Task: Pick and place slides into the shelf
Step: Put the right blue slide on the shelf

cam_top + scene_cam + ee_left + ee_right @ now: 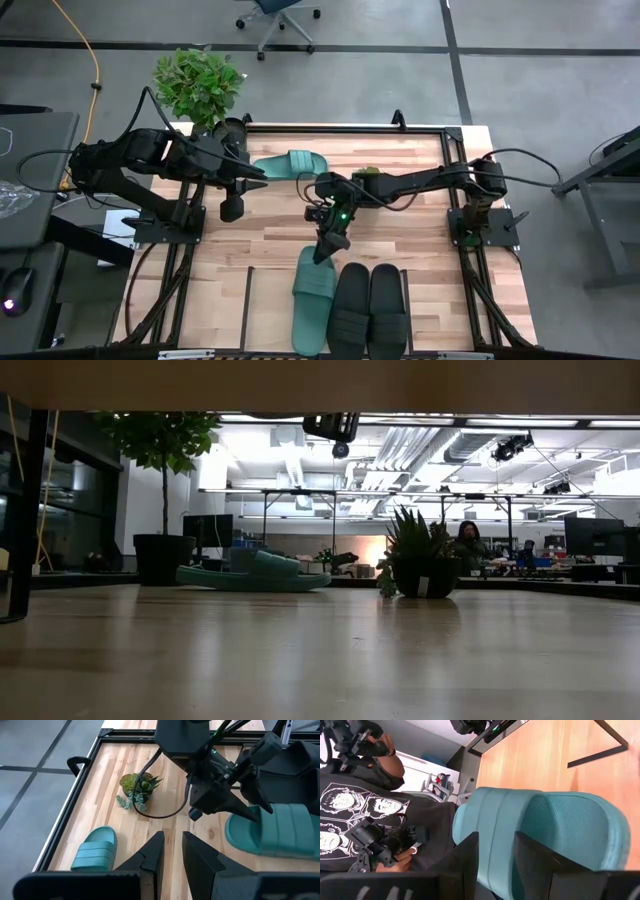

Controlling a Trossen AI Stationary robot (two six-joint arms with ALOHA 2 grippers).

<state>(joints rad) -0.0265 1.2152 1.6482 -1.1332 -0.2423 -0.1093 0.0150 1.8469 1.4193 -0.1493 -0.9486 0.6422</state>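
- The right gripper (325, 250) points down at the near teal slide (313, 297), its tips just at that slide's toe end. In the right wrist view its two fingers (465, 855) stand a little apart, with the slide's strap (495, 830) right in front of them and the gap between them; whether they touch the rubber I cannot tell.
- That teal slide lies flat on the wood, just beside the two black slides (370, 310), which sit side by side, touching each other.
- The other teal slide (290, 163) lies far from the right fingers, next to the left arm.
- The left gripper (231, 208) hangs above the table with nothing in it; its fingers (150, 855) are narrowly parted. Ahead of them stand the small succulent (137, 790) and the right arm's wrist; the second teal slide (95, 849) lies just off to one side of them.
- A thin black rod (247, 300) of the shelf runs across the wood beside the near teal slide.
- A bigger potted plant (198, 85) stands at the table's far corner, behind the left arm.
- A person in a printed dark shirt (365, 820) shows beyond the right fingers.
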